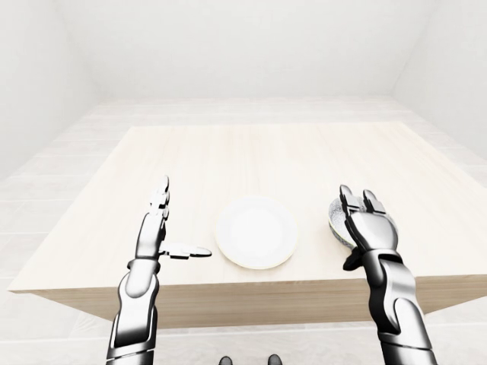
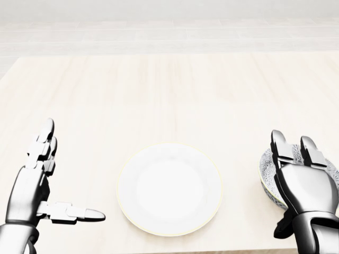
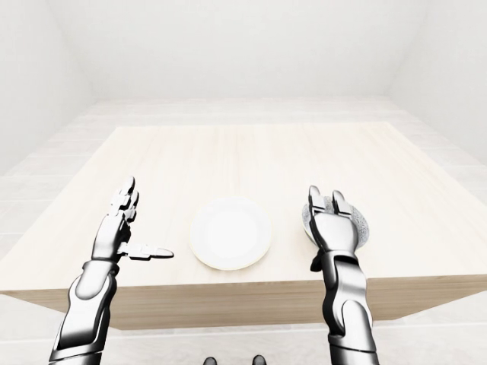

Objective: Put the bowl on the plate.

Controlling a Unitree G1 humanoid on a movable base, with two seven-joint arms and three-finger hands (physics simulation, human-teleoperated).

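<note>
The bowl [image 2: 266,170] sits on the table [image 2: 159,84] just right of the plate [image 2: 169,188] in the head view, not touching it. The right hand [image 2: 307,188] is spread wide over it, fingers straight and gripping nothing, and the left hand [image 2: 32,185] is likewise open, well left of the plate. The bowl looks like patterned ceramic, so probably stiff, smooth, rather slippery, chippable and light, and is best pinched at the rim, fingers inside and thumb outside.
</note>
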